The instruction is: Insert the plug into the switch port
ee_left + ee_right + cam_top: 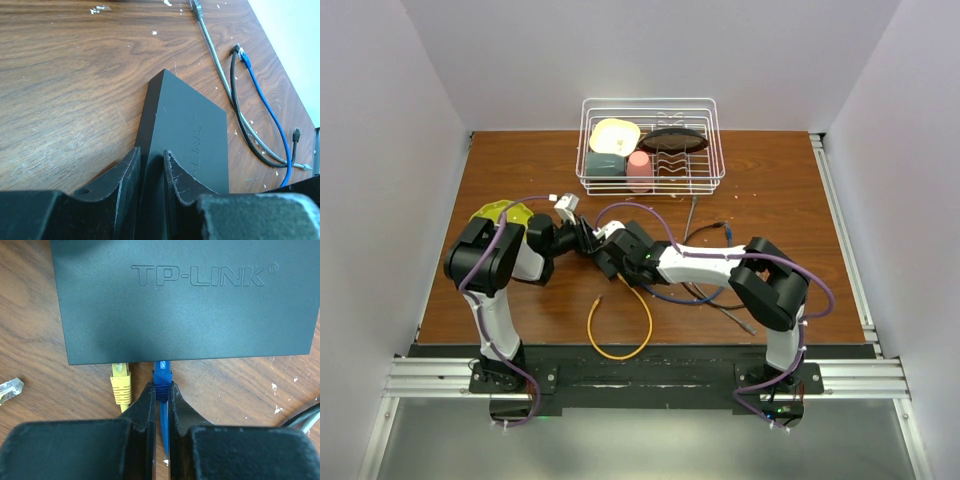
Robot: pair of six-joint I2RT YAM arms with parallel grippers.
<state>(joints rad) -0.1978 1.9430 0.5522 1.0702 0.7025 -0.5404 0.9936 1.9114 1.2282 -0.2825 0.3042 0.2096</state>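
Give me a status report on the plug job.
Left jaws clamped on TP-Link switch. Right jaws shut on blue plug, at switch edge beside yellow plug. Seating unclear.

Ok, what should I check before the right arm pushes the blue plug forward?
1. Left jaws clamp the switch: ok.
2. Right jaws shut on the blue plug: ok.
3. Blue plug points straight at the switch's edge: ok.
4. Gap between blue plug and yellow plug: ok.
5. Blue plug fully seated: cannot tell, the port is hidden.
6. Loose clear connector away from the path: ok.
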